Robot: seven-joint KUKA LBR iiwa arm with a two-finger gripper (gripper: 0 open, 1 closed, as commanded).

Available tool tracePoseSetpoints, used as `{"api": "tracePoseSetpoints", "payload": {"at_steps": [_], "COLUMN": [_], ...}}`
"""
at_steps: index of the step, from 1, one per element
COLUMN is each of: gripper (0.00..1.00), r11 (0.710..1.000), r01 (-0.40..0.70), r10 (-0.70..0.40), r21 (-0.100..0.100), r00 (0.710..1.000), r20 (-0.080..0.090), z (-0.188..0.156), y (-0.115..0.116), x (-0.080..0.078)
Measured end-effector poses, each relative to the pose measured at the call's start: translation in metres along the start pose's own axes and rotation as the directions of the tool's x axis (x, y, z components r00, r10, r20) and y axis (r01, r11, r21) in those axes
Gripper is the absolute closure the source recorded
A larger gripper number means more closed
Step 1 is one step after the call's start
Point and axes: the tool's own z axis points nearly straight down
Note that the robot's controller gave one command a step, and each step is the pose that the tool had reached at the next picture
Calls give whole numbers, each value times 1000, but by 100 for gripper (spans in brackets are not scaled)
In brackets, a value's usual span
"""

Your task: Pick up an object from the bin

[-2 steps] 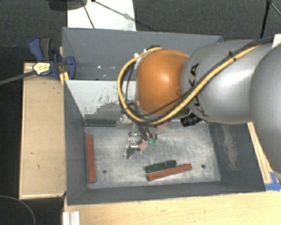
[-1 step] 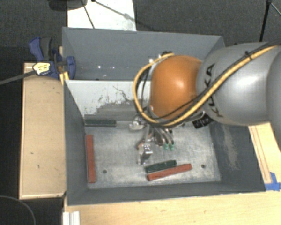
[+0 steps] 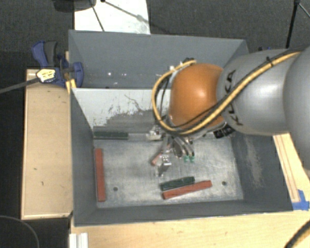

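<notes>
My end effector (image 3: pixel 165 161) hung low over the middle of the grey bin (image 3: pixel 144 56), below my orange wrist cover (image 3: pixel 194 94). I could not tell whether it was open or closed. Just nearer than it lay a short dark green bar (image 3: pixel 177 183). A longer red bar (image 3: pixel 187 189) lay close along that bar's near side, both flat and slanting slightly. Well apart, by the left wall, a second red bar (image 3: pixel 99 174) lay flat, running near to far. A second dark green bar (image 3: pixel 110 135) lay at the far left, at the foot of the far wall.
</notes>
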Motion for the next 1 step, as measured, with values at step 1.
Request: {"api": "tracePoseSetpoints", "payload": {"at_steps": [1], "gripper": [0], "r11": [994], "r01": [-106], "r10": [106], "r21": [3], "r00": [994], "r20": [-12], "z": [44], "y": [-32], "x": [1]}}
